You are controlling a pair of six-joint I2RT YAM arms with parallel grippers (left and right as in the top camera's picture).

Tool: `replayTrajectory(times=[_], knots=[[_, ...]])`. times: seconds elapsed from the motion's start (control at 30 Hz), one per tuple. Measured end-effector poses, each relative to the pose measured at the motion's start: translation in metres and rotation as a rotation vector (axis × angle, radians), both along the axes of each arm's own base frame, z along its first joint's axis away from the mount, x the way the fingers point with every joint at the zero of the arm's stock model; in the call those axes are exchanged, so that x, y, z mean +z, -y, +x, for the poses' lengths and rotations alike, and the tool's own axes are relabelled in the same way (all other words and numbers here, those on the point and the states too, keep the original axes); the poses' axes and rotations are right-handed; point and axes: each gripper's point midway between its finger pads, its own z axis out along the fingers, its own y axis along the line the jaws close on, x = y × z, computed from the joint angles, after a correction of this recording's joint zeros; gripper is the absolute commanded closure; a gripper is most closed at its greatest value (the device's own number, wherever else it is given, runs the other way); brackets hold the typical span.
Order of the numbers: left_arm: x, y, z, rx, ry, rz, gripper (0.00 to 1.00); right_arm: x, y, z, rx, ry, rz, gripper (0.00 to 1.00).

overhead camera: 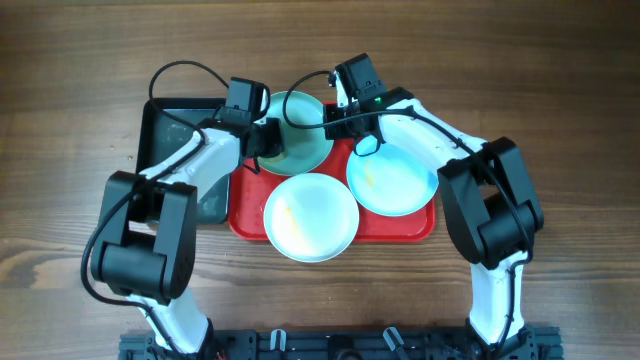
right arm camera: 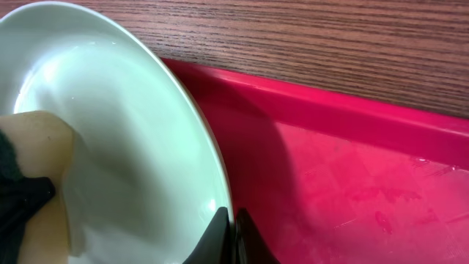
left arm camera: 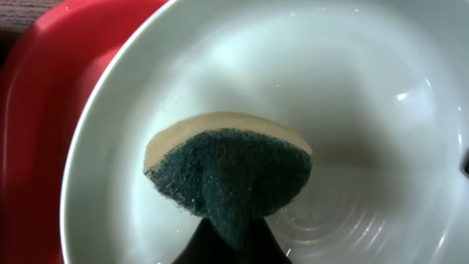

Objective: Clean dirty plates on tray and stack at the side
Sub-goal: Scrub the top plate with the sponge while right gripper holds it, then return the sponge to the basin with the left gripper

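Observation:
A pale turquoise plate [overhead camera: 300,140] sits tilted at the back left of the red tray [overhead camera: 400,228]. My left gripper [overhead camera: 268,140] is shut on a green and yellow sponge [left arm camera: 227,172] that presses into this plate [left arm camera: 352,88]. My right gripper [overhead camera: 335,122] is shut on the plate's rim [right arm camera: 205,147] and holds it over the tray [right arm camera: 352,169]. A white plate [overhead camera: 311,217] with a yellowish smear lies at the tray's front. A second turquoise plate [overhead camera: 393,178] with a small smear lies on the tray's right.
A black tray [overhead camera: 165,130] stands left of the red tray, mostly under my left arm. The wooden table [overhead camera: 560,90] surrounds both trays.

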Motion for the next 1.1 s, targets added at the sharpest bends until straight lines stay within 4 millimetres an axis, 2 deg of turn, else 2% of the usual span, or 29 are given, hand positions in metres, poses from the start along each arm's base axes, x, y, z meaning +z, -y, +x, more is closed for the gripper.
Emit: replayTrajectory(times=[0.1,0.33,0.53,0.6,0.63,0.67,0.73,0.8,0.87,0.93,1.03,1.1], knots=[[0.001,0.007,0.002,0.0,0.024,0.007,0.91,0.0,0.003,0.001,-0.007,0.003,-0.008,0.96],[0.006,0.047,0.006,-0.031,0.08,-0.089,0.96,-0.001,0.007,0.004,-0.019,0.007,-0.016,0.96],[0.012,0.06,0.008,-0.065,0.093,-0.154,0.96,-0.001,0.007,0.004,-0.018,0.007,-0.014,0.96],[0.025,0.062,0.011,-0.071,0.123,-0.161,0.96,-0.001,0.006,0.003,-0.015,0.006,-0.013,0.96],[0.039,0.063,0.013,-0.073,0.151,-0.168,0.96,0.0,0.004,0.002,-0.011,0.005,-0.011,0.96],[0.056,0.063,0.016,-0.072,0.188,-0.172,0.96,0.0,0.003,0.002,-0.01,0.005,-0.01,0.96],[0.105,0.057,0.02,-0.05,0.288,-0.167,0.96,0.0,0.002,0.001,-0.006,0.004,-0.007,0.96],[0.148,0.041,0.019,-0.01,0.366,-0.145,0.96,0.0,0.002,0.001,-0.005,0.003,-0.005,0.96],[0.168,0.009,0.009,0.064,0.37,-0.088,0.96,0.0,0.002,0.001,-0.004,0.003,-0.005,0.96],[0.166,-0.03,-0.001,0.147,0.318,-0.017,0.96,0.0,0.002,0.001,-0.005,0.002,-0.005,0.95],[0.14,-0.093,-0.026,0.241,0.164,0.098,0.96,0.0,0.001,0.001,-0.002,0.006,-0.005,0.83],[0.129,-0.124,-0.041,0.276,0.084,0.152,0.96,0.0,0.001,0.003,0.0,0.013,-0.003,0.77]])
